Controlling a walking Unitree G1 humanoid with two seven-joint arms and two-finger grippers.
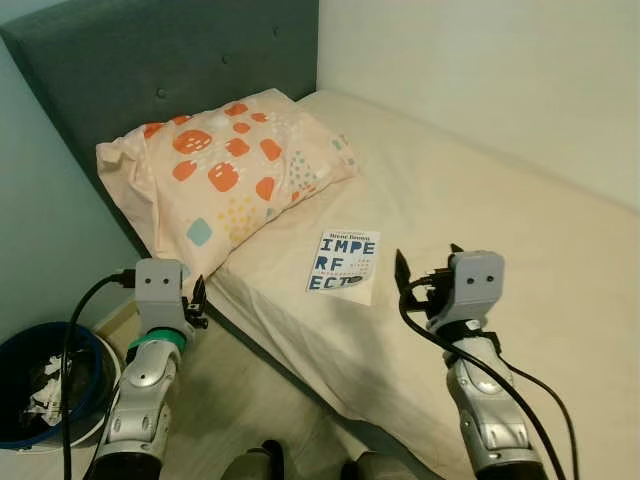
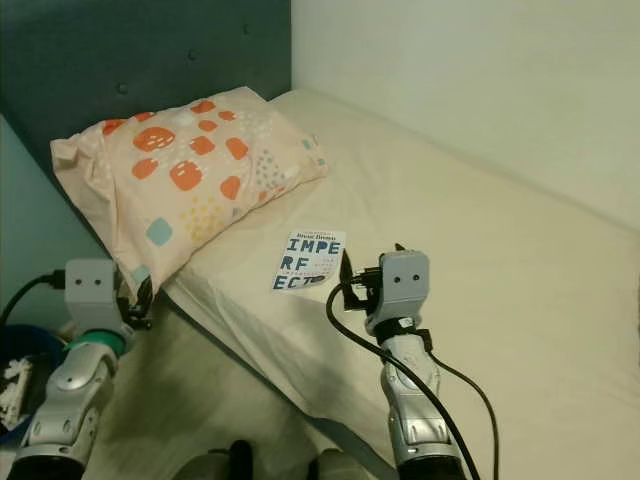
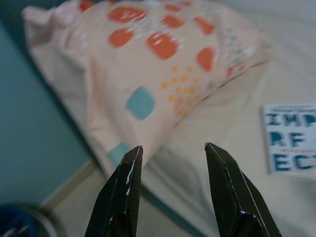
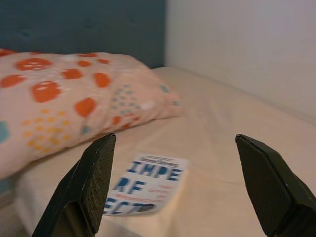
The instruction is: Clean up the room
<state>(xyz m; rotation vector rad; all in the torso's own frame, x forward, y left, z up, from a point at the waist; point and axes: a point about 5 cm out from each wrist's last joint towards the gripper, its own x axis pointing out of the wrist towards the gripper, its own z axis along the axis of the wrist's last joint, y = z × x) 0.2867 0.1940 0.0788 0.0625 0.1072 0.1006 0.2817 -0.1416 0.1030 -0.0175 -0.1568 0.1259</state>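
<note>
Book lies flat on the bed, cover up, near the mattress edge, just off the pillow's lower corner. From the book, the pillow is at about 10 o'clock, propped against the headboard. Likely the item to tidy: it's the only loose thing on the sheet.

Right gripper is raised over the bed, book at roughly 10 o'clock from it in the head view. Jaws released and spread wide, holding nothing, touching nothing. In its wrist view the book sits between and beyond the fingers, so it looks lined up for an approach. My read: wide opening suits a flat book, but the book lies flush on the sheet, so getting a finger under the edge will be the hard part.

Left gripper is off the side of the bed over the floor, aimed at the pillow's low corner. Jaws moderately apart, empty, no contact.

Blue bin with some white scraps in it sits on the floor at 8 o'clock from the book, near the left arm.

Step judged: pre-grasp on the book, nothing picked up yet.
</note>
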